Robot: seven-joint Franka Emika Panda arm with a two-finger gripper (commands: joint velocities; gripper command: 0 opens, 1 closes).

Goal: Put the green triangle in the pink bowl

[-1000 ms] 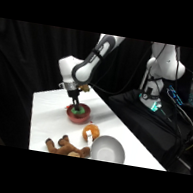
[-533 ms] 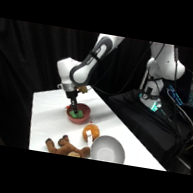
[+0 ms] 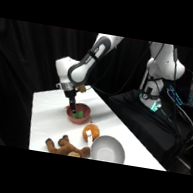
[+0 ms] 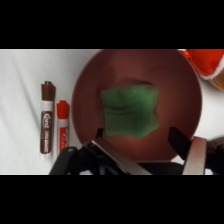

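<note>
your gripper (image 3: 72,106) hangs just over the pink bowl (image 3: 77,115) on the white table (image 3: 45,117), its fingers (image 4: 192,150) spread wide with nothing between them. from the wrist camera you see the green triangle (image 4: 130,111) lying loose on the bowl's floor (image 4: 175,75), a finger on either side of it and clear of it. two markers (image 4: 46,117) lie side by side on the table just left of the bowl in that view. nearer you in the side view sit an orange toy (image 3: 90,132), a grey-white bowl (image 3: 108,149) and a brown stuffed animal (image 3: 66,146).
</note>
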